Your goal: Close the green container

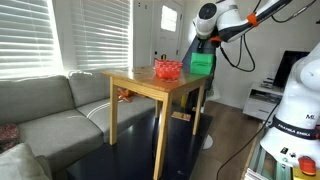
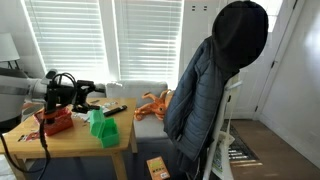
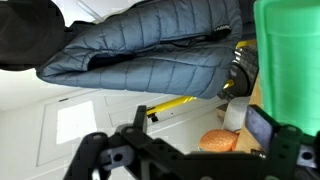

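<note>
Hand (image 2: 93,97) near green container (image 2: 103,128)

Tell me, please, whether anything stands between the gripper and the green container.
Nothing visible does. In an exterior view the gripper hangs close above the green container; the red bowl sits off to one side.

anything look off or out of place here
The green container sits near a corner of the table, its lid seemingly up, not shut. A small box lies on the floor beside the coat stand. Nothing looks spilled.
</note>
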You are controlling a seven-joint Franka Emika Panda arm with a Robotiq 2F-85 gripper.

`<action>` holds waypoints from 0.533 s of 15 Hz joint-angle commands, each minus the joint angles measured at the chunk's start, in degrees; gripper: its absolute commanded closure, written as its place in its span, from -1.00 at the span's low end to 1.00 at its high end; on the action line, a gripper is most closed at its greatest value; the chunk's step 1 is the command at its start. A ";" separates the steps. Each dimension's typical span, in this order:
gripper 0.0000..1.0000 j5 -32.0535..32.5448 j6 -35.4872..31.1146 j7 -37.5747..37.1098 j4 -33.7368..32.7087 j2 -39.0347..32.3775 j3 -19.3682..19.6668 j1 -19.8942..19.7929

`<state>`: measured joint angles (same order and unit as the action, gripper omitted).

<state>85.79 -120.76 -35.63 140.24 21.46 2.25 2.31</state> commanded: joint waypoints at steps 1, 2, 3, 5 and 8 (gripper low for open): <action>-1.00 -2.22 0.15 0.75 0.01 0.49 -0.38 0.32; -1.00 -3.16 0.12 1.81 0.66 1.43 -0.67 0.76; -1.00 -3.96 0.53 2.35 1.18 2.22 -1.19 1.13; -1.00 -8.06 1.43 5.37 1.79 3.12 -2.03 1.97; -1.00 -12.56 1.99 8.05 1.74 3.61 -3.24 2.64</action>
<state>77.54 -120.34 -31.07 140.94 22.87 0.20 4.12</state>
